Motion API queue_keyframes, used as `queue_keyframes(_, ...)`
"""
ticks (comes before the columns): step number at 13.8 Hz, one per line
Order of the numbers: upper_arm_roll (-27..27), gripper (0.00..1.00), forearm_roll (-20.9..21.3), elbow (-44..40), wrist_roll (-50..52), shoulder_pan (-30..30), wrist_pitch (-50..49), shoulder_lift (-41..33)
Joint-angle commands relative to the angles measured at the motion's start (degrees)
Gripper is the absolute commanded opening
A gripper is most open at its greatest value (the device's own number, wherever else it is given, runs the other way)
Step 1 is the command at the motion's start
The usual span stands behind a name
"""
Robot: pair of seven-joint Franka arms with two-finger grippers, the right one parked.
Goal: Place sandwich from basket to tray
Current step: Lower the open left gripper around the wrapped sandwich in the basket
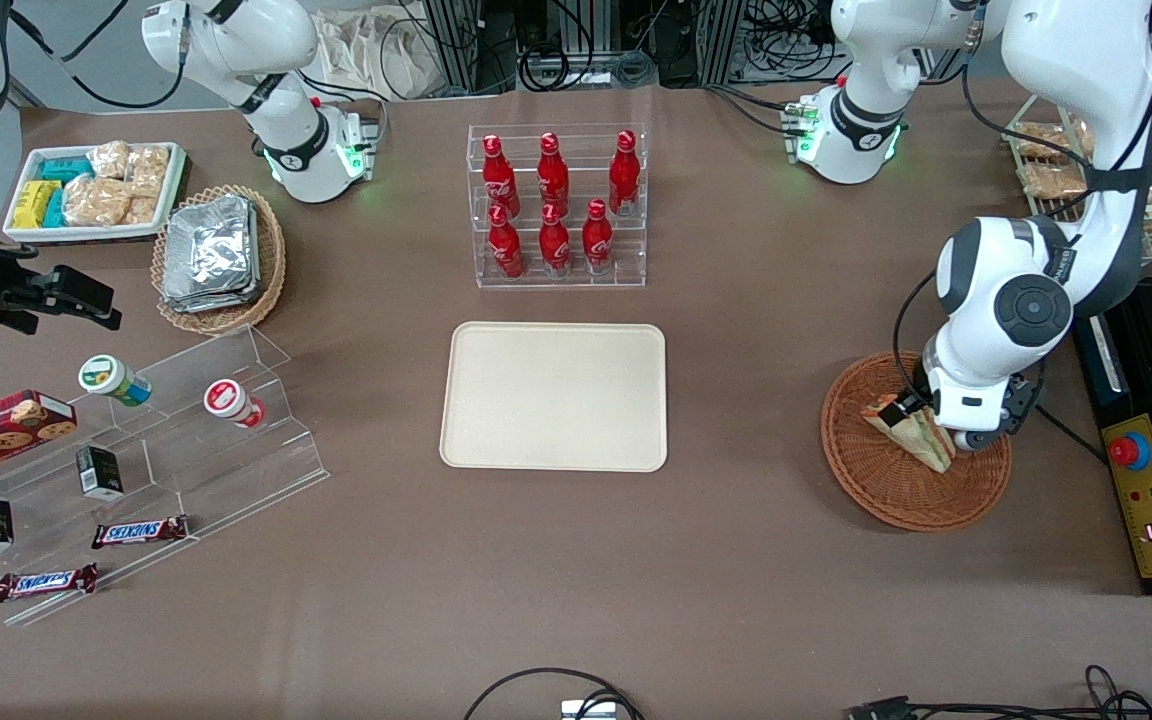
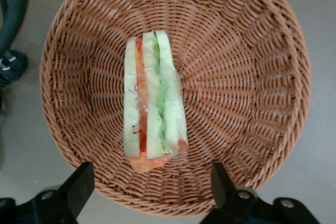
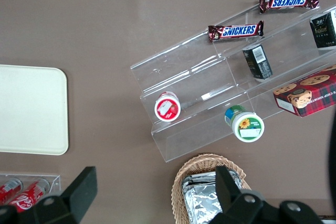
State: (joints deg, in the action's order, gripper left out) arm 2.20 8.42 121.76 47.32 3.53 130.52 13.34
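Observation:
The sandwich (image 1: 911, 432), a white-bread wedge with orange-red and green layers in clear wrap, lies in the reddish-brown wicker basket (image 1: 881, 490) toward the working arm's end of the table. My gripper (image 1: 976, 428) hangs low over the basket, beside the sandwich. In the left wrist view the gripper (image 2: 149, 174) is open, its black fingers (image 2: 81, 182) spread wider than the sandwich (image 2: 152, 103), with the sandwich's wide end just ahead of the tips and nothing held. The basket (image 2: 252, 77) fills that view. The cream tray (image 1: 554, 395) lies bare at the table's middle.
A clear rack of red bottles (image 1: 556, 205) stands farther from the camera than the tray. A yellow control box (image 1: 1141, 490) lies beside the basket. Toward the parked arm's end are a tan basket of foil packets (image 1: 216, 255), a white snack tray (image 1: 96, 190) and an acrylic stand (image 1: 176, 440).

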Motion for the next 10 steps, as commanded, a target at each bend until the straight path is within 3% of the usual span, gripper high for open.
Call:
queue_keyframes(1,0.1,0.98,1.4,0.4,1.8,-0.1,0.9,0.5)
queue_keyframes(4,0.0,0.99,5.1,0.3,4.5,-0.2,2.6,2.0)
queue_keyframes(10,-0.2,0.94,5.6,0.1,5.0,-0.5,4.3,3.8)
